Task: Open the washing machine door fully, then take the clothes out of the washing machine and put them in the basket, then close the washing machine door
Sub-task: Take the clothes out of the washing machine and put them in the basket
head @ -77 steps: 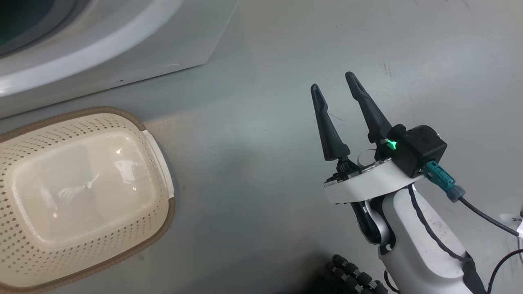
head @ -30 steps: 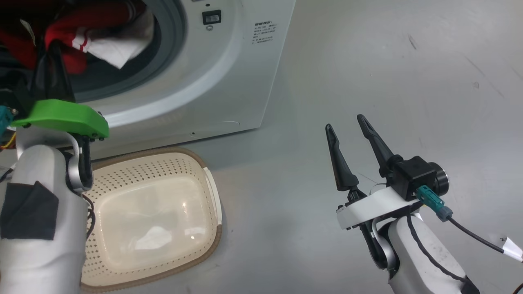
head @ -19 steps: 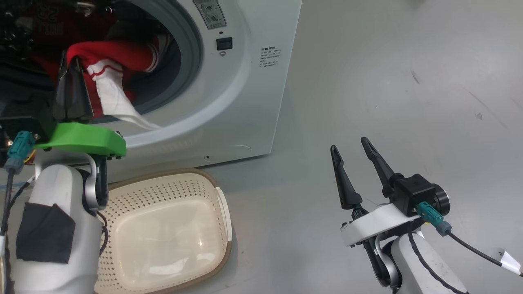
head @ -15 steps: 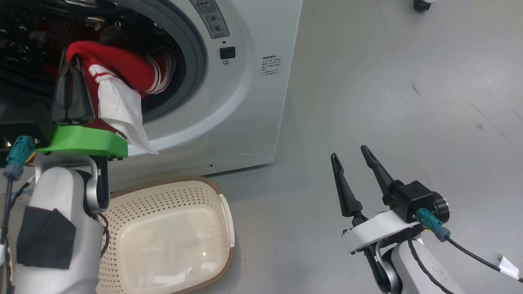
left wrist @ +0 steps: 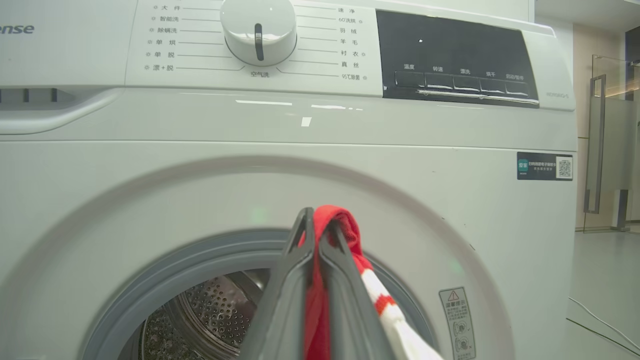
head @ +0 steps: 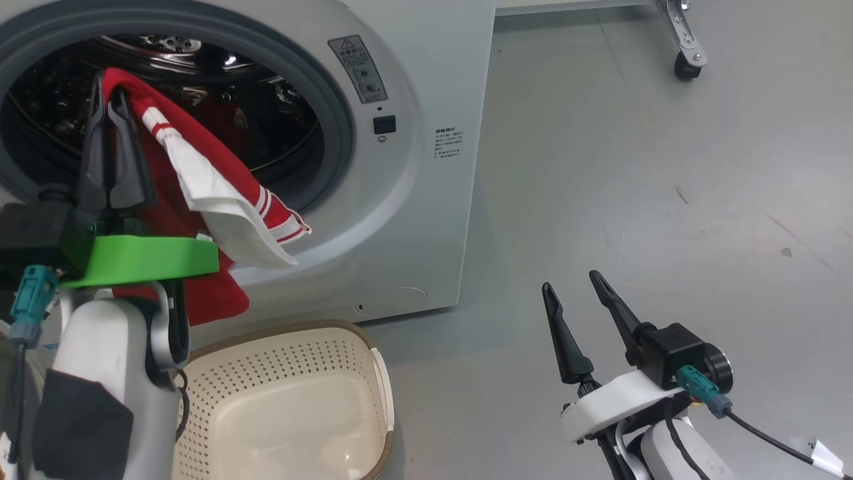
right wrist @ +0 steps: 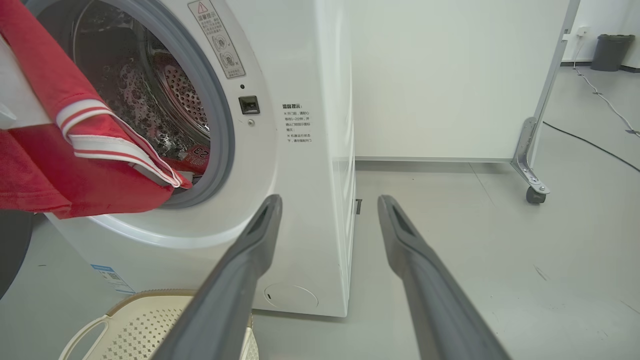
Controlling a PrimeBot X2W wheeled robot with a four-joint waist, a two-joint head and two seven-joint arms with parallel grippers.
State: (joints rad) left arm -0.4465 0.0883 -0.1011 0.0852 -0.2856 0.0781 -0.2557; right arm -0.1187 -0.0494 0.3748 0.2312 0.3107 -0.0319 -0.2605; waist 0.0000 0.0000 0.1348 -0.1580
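Dangling from the left gripper (head: 110, 90), whose dark fingers are pinched tight on its top fold, the bright red sports jersey (head: 220, 200) with white trim hangs just outside the grey-gasketed mouth of the big white front-loading washing machine (head: 413, 220), held high, I'd say, to clear the rim. Below sits the small cream perforated plastic basket (head: 286, 332), ready for the drop. The right gripper (head: 572, 281) hovers well aside, fingers spread and empty, out of the way.

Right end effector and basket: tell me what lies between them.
Bare grey floor lies between the open right end effector and the basket, with nothing standing on that stretch, as the head view shows.
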